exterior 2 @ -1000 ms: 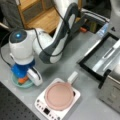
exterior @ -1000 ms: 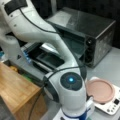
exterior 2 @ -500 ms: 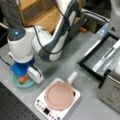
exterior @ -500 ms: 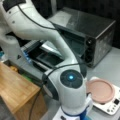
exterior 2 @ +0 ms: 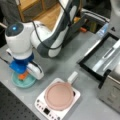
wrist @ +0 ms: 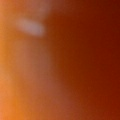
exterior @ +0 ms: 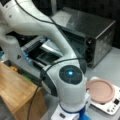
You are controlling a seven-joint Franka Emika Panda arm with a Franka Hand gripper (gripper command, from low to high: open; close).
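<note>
In a front view my gripper (exterior 2: 23, 74) points straight down over a teal plate (exterior 2: 17, 83) at the table's left. A small orange thing (exterior 2: 22, 75) hangs between the fingers just over that plate. An orange surface fills the whole wrist view (wrist: 60, 60), very close to the camera. In a front view only the arm's round wrist with its blue light (exterior: 70, 73) shows, and the fingers are cut off at the bottom edge.
A pink round pan (exterior 2: 59, 96) with a white handle sits on a white cooker pad (exterior 2: 41, 106), right of the plate; it also shows as the pan (exterior: 101, 90). A dark toaster oven (exterior: 95, 32) stands behind with its door open (exterior 2: 100, 57). A wooden shelf (exterior: 15, 90) is alongside.
The wrist has shifted very slightly upward in both front views; the orange thing has risen with it, and the plate stays where it was.
</note>
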